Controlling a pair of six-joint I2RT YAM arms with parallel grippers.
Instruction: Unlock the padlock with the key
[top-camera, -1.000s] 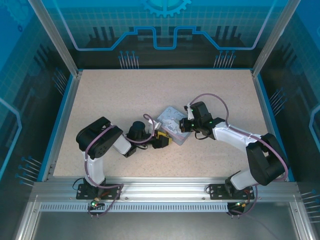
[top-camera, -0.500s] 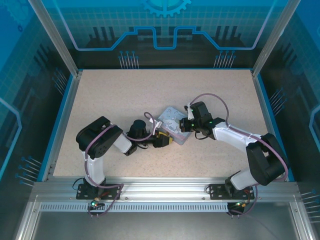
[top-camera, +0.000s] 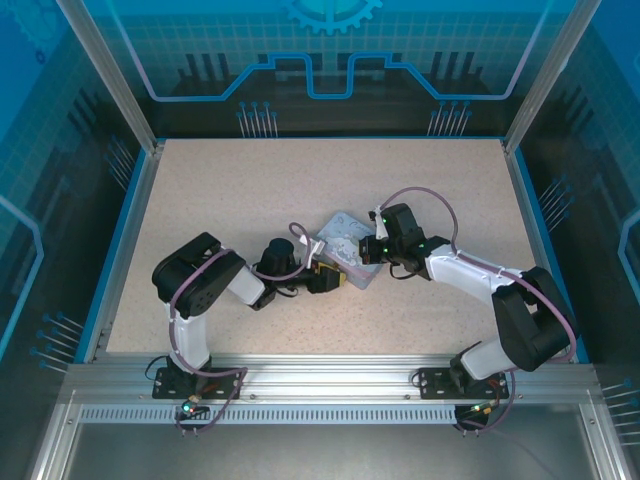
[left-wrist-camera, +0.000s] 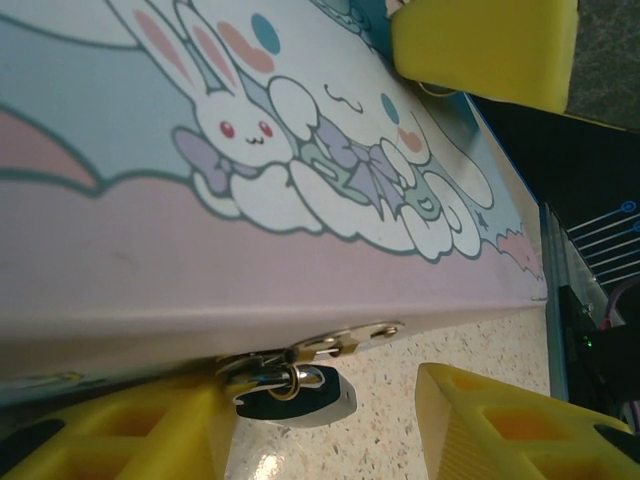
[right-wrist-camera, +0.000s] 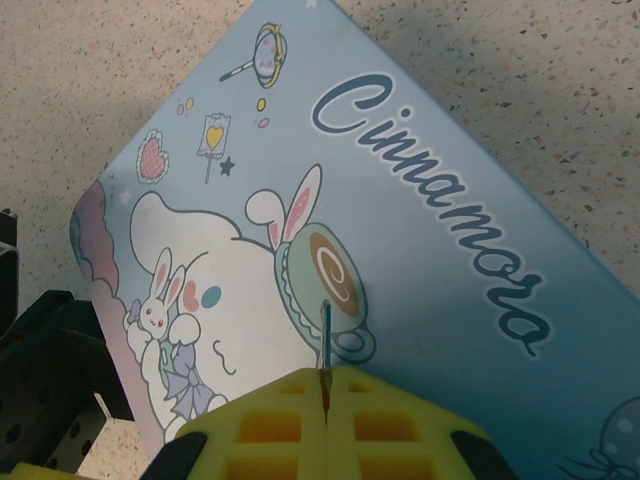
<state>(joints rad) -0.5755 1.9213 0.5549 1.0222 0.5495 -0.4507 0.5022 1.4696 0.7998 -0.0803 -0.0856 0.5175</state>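
Note:
The padlock (left-wrist-camera: 300, 395), small, dark and silvery, hangs from the metal hasp (left-wrist-camera: 345, 340) on the front edge of the pale blue cartoon tin (left-wrist-camera: 200, 200). My left gripper (left-wrist-camera: 325, 425) is open, level with the table. Its yellow fingers (left-wrist-camera: 110, 435) stand either side of the padlock, which lies against the left one. In the top view the left gripper (top-camera: 322, 281) is at the tin's (top-camera: 345, 245) near edge. My right gripper (right-wrist-camera: 327, 385) hovers over the lid (right-wrist-camera: 450, 250), shut on the key (right-wrist-camera: 326, 325), whose thin blade sticks out forward. It also shows in the top view (top-camera: 372, 250).
The tin lies in the middle of the speckled tabletop (top-camera: 250, 190), angled, between both arms. A yellow finger of the right gripper (left-wrist-camera: 485, 50) shows above the tin's far edge. Blue walls and aluminium posts (top-camera: 110, 80) ring the table.
My left gripper has edged a little closer to the tin's near edge and turned slightly. The right arm with the key has barely moved.

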